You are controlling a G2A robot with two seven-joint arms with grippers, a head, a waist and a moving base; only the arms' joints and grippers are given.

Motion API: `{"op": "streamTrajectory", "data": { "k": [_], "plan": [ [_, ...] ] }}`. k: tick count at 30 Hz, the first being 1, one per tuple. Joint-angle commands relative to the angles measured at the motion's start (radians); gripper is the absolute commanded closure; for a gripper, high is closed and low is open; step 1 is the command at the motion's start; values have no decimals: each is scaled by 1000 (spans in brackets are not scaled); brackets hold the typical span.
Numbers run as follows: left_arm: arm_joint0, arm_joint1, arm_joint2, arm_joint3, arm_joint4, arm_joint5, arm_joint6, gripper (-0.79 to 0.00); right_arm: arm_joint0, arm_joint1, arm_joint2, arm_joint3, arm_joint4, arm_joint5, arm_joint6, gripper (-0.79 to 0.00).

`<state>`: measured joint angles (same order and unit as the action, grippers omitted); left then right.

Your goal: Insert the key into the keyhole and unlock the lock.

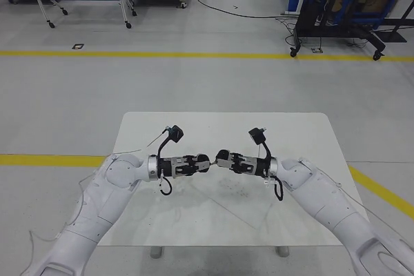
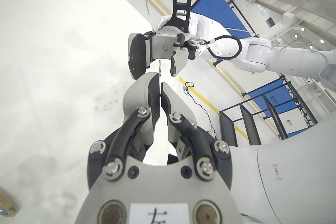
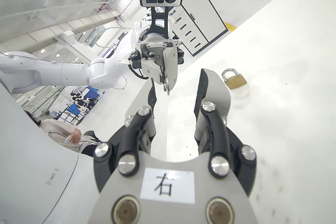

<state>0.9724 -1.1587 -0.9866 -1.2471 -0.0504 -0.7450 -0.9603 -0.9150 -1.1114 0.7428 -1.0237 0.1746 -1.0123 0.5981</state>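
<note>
My left gripper (image 2: 159, 82) is shut on a thin silver key (image 2: 159, 68), seen edge-on in its own wrist view. The key (image 3: 167, 86) sticks out from the left gripper (image 3: 166, 78) toward my right gripper (image 3: 181, 88), which is open, its fingers on either side of the key without touching it. In the top view both grippers meet tip to tip above the table's middle, left gripper (image 1: 204, 163) and right gripper (image 1: 219, 158). A brass padlock (image 3: 234, 79) with a silver shackle lies flat on the table, apart from both grippers, and its corner (image 2: 6, 205) shows beside the left arm.
The white table (image 1: 290, 131) has dark scuff marks near its middle. Its front edge runs below both forearms. A grey drawer cabinet (image 3: 199, 25) stands on the floor beyond the table.
</note>
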Motion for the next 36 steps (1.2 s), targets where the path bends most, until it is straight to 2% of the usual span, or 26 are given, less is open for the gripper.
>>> {"op": "streamTrajectory", "data": {
  "k": [1, 2, 3, 5, 22, 24, 25, 26, 27, 28, 32, 36],
  "plan": [
    [-2, -1, 5, 2, 3, 2, 5, 0, 1, -1, 1, 1, 13, 0, 12, -280],
    [-4, -1, 9, 3, 5, 4, 7, 0, 2, -2, 1, -1, 20, 0, 21, -252],
    [-5, -2, 12, 5, 7, 6, 9, 0, 2, -3, 1, -2, 28, 0, 32, -191],
    [-7, -3, 18, 7, 10, 9, 13, 0, 1, -5, 2, 0, 42, 0, 48, -3],
    [-12, -1, 25, 7, 14, 9, 67, -15, -24, -11, 51, -12, 73, 0, 121, 0],
    [-12, -1, 23, 7, 13, 13, 80, -292, -30, -11, 59, -17, 68, 0, 124, 0],
    [-11, 0, 22, 6, 12, 14, 87, -345, -32, -10, 64, -19, 63, 0, 125, 0],
    [-10, 0, 21, 5, 12, 15, 91, -474, -36, -10, 68, -21, 61, 0, 126, 0],
    [-10, 0, 19, 4, 12, 15, 95, -705, -39, -10, 72, -23, 58, 0, 127, 0],
    [-8, 1, 16, 3, 10, 16, 101, -785, -42, -9, 76, -24, 55, 0, 129, 0],
    [7, 7, 0, -7, -60, -18, 85, -785, -56, -6, 102, -32, 42, 0, 114, 0],
    [33, 23, -52, -25, -45, -30, 93, -785, -81, 4, 159, -48, -1, 0, 62, 0]
  ]
}}
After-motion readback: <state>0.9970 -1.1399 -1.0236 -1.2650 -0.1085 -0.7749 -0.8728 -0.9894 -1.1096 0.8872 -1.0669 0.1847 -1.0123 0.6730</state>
